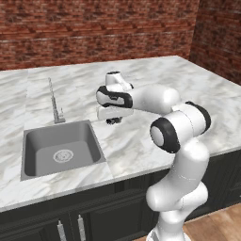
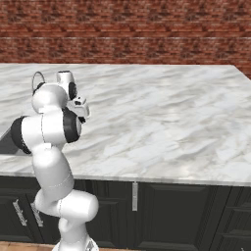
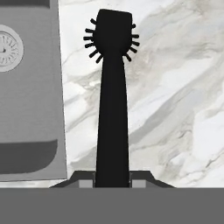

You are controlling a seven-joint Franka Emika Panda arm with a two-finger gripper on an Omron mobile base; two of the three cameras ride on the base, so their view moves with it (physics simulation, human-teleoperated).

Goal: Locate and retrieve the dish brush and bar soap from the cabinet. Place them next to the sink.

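A: Where's the dish brush [image 3: 113, 100] sitting relative to the fingers?

B: Right between them. The gripper [image 3: 112, 180] is clamped on the lower end of the thin black handle, and the handle runs straight out ahead of the fingertips, long axis in line with the hand, ending in the spiky bristle head at the far end.

A: So the brush is off the counter?

B: I judge so, carried above the white marble counter [image 3: 175, 109]. The head hangs over bare marble, not over the basin.

A: And the sink?

B: To one side of the fingers. In the hand view the sink [image 3: 28, 109] lies left of the handle, its edge running roughly parallel to the brush, with a strip of marble between the two. The round drain shows at the far left.

A: From the base cameras?

B: The gripper [image 1: 113, 120] hovers low over the marble just beside the sink [image 1: 61, 148], on its right side.

A: What does the next move turn on?

B: Probably only lowering. The marble under the brush is flat and free of other things, so setting it down along its present axis should land it next to the basin. A drift towards the basin edge could tip the head in.

A: The bar soap?

B: I can't place it.
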